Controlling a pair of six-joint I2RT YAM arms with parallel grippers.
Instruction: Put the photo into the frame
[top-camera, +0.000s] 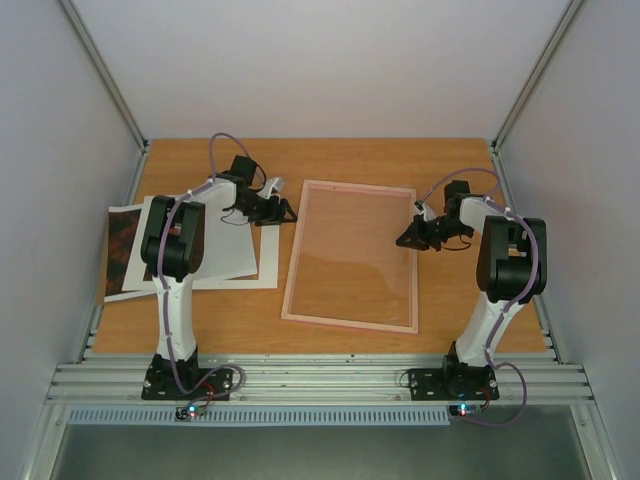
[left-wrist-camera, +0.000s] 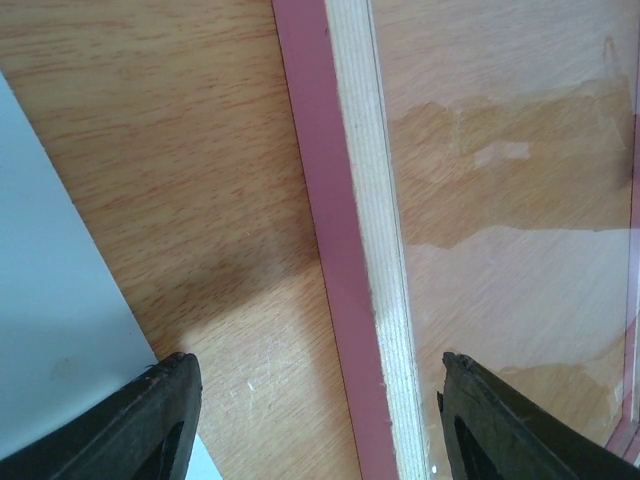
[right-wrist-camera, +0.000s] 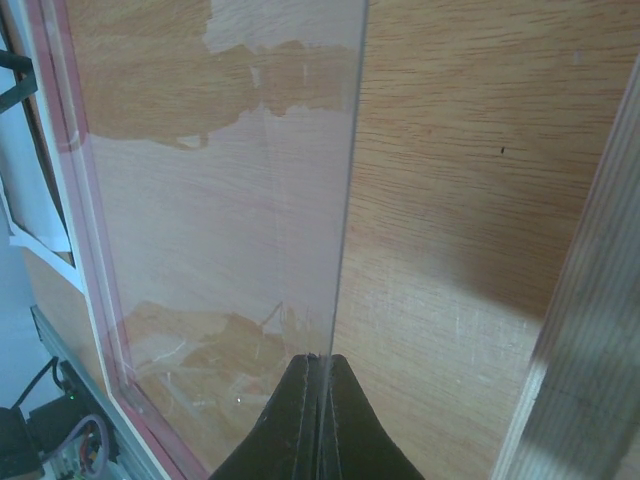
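Pink-rimmed, with pale wood showing on its back edge, the frame (top-camera: 350, 324) lies flat at the middle of the wooden surface (top-camera: 220, 160). The photo (top-camera: 122, 245) lies well apart from it at the far left, a dark red strip partly covered by the white mat (top-camera: 230, 280).

My right hand (right-wrist-camera: 320, 362) is clenched on the thin edge of the clear pane (right-wrist-camera: 220, 220). In the right wrist view that edge sits inboard of the frame's right rim, with bare wood between them. I judge the pane tilted up or slid out of its seat, but cannot tell which.

My left hand (left-wrist-camera: 318, 362) is released, with one finger on either side of the frame's left rim and closed on nothing.

Hazards, as I judge them:
- The grip on the pane is narrow and at one edge only. A slip or a twist of the wrist could drop the pane onto the frame, or flex it until it cracks.
- The open left fingers could catch the rim when they move and drag the frame under the held pane.
- The photo is thin, glossy and part-buried. Sliding it out could crease it or pull the mat along with it.
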